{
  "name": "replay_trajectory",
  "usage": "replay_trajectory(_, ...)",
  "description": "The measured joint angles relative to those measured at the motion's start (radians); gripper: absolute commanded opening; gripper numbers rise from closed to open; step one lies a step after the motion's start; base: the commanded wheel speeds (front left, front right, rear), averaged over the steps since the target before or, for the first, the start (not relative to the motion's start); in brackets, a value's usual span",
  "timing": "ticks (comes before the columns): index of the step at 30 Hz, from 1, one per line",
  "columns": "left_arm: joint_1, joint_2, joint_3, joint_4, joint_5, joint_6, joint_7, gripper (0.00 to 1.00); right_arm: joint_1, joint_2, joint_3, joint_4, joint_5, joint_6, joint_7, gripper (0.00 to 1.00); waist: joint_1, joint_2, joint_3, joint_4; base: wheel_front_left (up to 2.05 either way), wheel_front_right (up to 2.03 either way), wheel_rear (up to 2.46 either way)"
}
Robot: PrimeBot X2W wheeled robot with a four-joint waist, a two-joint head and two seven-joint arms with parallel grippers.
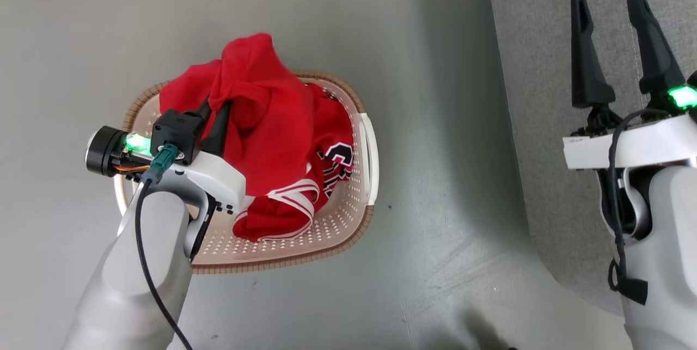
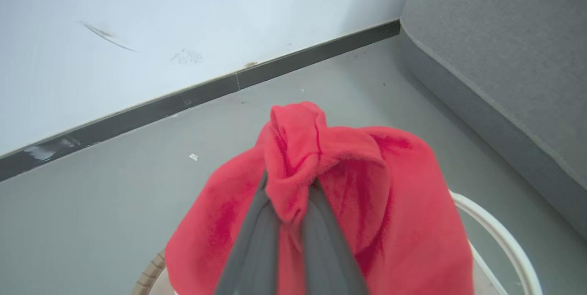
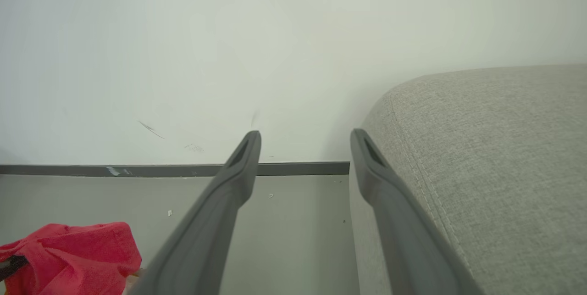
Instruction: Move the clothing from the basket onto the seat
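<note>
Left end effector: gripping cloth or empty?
Gripping. The left end effector is shut on the red garment, a bunched fold pinched between its fingers.

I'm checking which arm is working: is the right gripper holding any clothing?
No, the fingers of the right gripper stand apart with nothing between them; the left gripper pinches the red clothing.

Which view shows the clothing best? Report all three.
Head view: most of the clothing, logo included, in the basket. Left wrist view: a red fold between the left fingers. Right wrist view: a red corner.
</note>
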Motion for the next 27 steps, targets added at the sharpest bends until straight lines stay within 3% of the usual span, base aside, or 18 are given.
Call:
replay_trajectory(15, 0.107, 0.000, 0.033, -0.188, -0.026, -0.018, -0.002, 0.00, 0.083, 0.000, -0.012, 0.045, -0.031, 0.000, 0.000, 1.00, 0.0000, 0.0000, -0.147, 0.046, 0.00, 0.00, 0.00)
replay_trajectory(27, 0.114, -0.006, -0.020, -0.239, -0.028, -0.058, -0.003, 0.00, 0.144, 0.000, 0.023, 0.079, -0.049, 0.000, 0.000, 1.00, 0.0000, 0.0000, -0.276, 0.066, 0.00, 0.00, 0.00)
